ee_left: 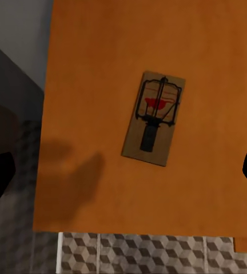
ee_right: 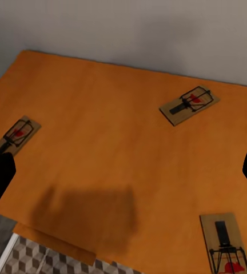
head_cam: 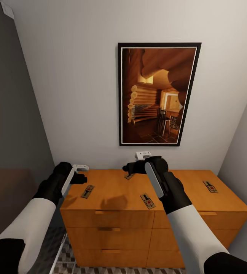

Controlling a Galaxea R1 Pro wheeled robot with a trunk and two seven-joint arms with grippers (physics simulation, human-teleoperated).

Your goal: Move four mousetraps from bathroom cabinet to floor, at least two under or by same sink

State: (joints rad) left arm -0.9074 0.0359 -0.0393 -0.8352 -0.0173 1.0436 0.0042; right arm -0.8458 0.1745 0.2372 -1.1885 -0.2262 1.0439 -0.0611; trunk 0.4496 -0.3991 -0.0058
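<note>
Mousetrap (ee_left: 154,118) below left pincer (head_cam: 77,173)

Smooth, seemingly matt wooden cabinet (head_cam: 112,186); wooden mousetraps (ee_left: 154,118).

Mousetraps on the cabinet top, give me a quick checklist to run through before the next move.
1. All four mousetraps in sight on the cabinet top: ok. Left mousetrap, back mousetrap, front mousetrap, far-right mousetrap.
2. Left hand over the left mousetrap: ok, the trap lies centred below it in the left wrist view.
3. Left hand empty and open: ok, fingers apart at the view's edges.
4. Right hand empty: ok, nothing between its fingers.
5. Traps lying flat, apart from each other: ok.
6. Any trap on the bathroom floor yet: not ok, none.
</note>
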